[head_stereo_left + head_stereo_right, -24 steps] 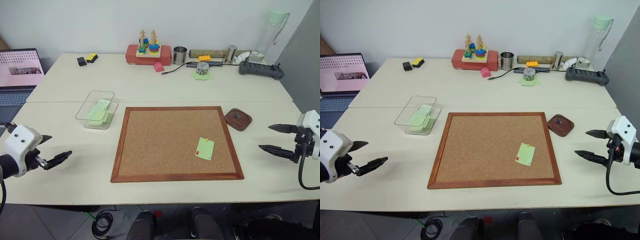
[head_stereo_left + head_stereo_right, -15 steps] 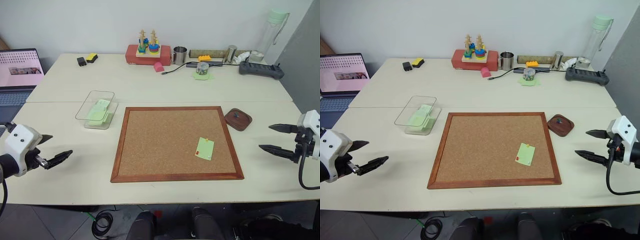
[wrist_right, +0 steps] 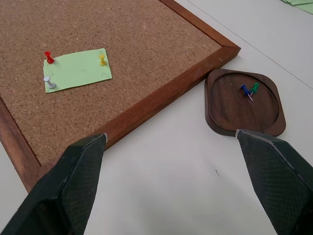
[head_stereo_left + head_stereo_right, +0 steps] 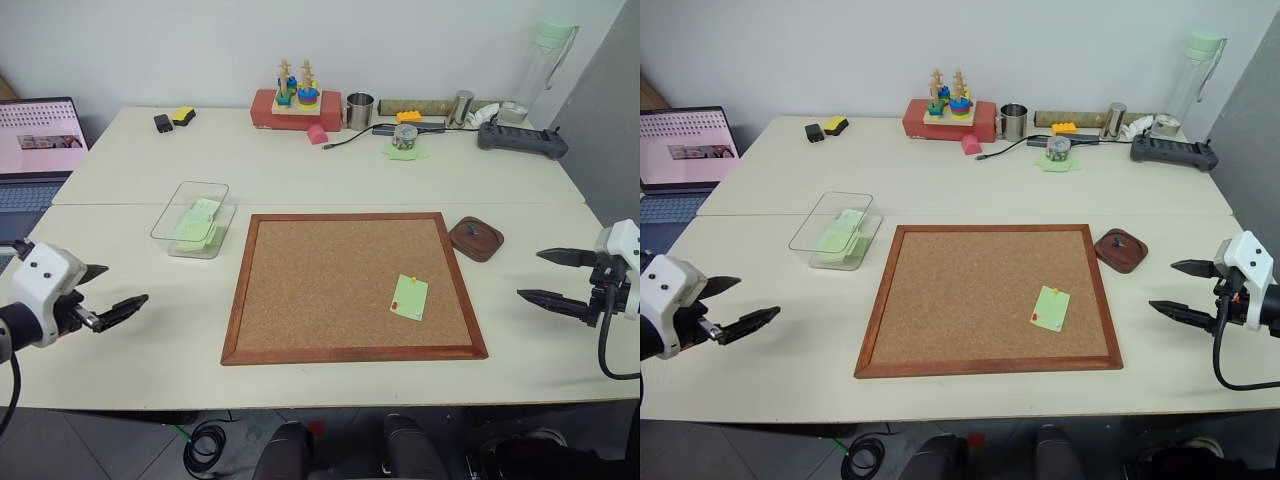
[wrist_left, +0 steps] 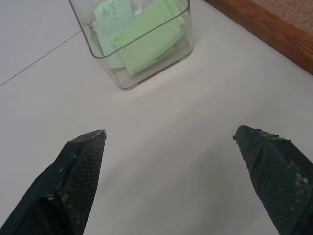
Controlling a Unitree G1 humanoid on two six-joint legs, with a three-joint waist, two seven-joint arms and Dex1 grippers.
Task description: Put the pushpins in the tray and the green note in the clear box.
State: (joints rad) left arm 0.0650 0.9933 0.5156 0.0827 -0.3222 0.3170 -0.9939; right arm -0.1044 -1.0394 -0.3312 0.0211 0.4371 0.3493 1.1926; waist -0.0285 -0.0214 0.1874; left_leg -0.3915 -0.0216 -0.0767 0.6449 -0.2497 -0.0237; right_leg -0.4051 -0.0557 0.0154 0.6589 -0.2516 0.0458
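Note:
The green note (image 3: 78, 69) lies on the cork board's right part, pinned by a red pushpin (image 3: 49, 57), a yellow pushpin (image 3: 102, 59) and a white one (image 3: 48, 82). The dark wooden tray (image 3: 268, 125) sits just off the board's far right corner and holds a blue pin and a green pin. The clear box (image 4: 193, 218) stands left of the board with green papers inside. My left gripper (image 4: 122, 286) hovers open over the table near the front left, short of the box. My right gripper (image 4: 530, 274) is open at the right, beside the board and tray.
The cork board (image 4: 290, 345) with a red-brown frame fills the table's middle. A laptop (image 4: 38, 140) stands at far left. Along the back are a stacking toy (image 4: 296, 100), a metal cup (image 4: 360, 110), a wrinkled green scrap (image 4: 404, 152), a cable, a power strip (image 4: 522, 138) and a bottle (image 4: 548, 60).

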